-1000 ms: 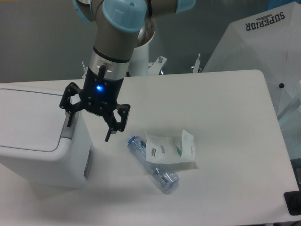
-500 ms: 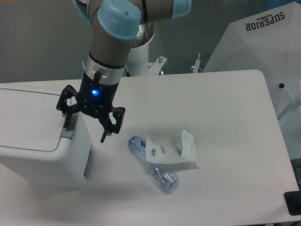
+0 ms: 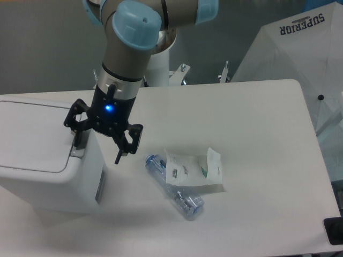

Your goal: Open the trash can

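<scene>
trash can (image 3: 37, 155) sits at the left end of the table (image 3: 257, 139), big white box with rounded corners, lid flat and down. a grey strip runs along the lid's right edge, at the side of the can nearest the arm.

gripper (image 3: 98, 139) hangs over the can's right edge, fingers spread wide, nothing between them. one finger (image 3: 79, 135) comes down at the grey strip; from here i cannot tell whether it touches the strip or sits just above it. the other finger (image 3: 122, 150) points down past the can's right wall, over bare table, apart from the can. a blue light glows on the gripper body above the fingers. the arm (image 3: 131, 32) rises from the gripper up and slightly away from the can, silver wrist then pale blue joint caps at the top of view.

right of the can, near it but not touching, a clear plastic bottle (image 3: 171, 187) lies on its side, slanting away from the can toward the front edge of the table. a white packet (image 3: 192, 170) with green print lies across the bottle's middle, one corner folded up.

farther from the can, off the far right end of the table, a white umbrella (image 3: 300, 53) with the word superior printed in dark letters. a small dark object (image 3: 333, 230) shows at the table's front right corner, too cut off to identify.
</scene>
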Controlling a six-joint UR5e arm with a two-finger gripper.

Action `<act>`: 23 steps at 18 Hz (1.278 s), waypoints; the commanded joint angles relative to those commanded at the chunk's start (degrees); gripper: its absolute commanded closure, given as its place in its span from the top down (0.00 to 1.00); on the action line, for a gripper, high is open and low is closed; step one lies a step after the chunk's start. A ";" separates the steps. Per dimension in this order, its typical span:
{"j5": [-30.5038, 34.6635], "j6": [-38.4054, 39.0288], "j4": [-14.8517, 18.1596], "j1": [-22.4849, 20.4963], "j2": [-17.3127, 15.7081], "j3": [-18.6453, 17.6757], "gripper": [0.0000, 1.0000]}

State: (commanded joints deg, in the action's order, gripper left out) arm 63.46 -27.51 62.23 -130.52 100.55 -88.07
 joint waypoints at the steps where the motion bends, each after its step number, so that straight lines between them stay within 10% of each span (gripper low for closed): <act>1: 0.00 0.00 0.09 0.00 0.00 0.09 1.00; 9: -0.26 0.26 0.26 -0.96 -0.18 3.77 1.00; 23: 3.59 -6.84 -6.33 -14.93 6.33 4.04 1.00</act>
State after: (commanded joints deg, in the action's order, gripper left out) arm 67.05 -34.35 55.90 -145.45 106.87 -84.02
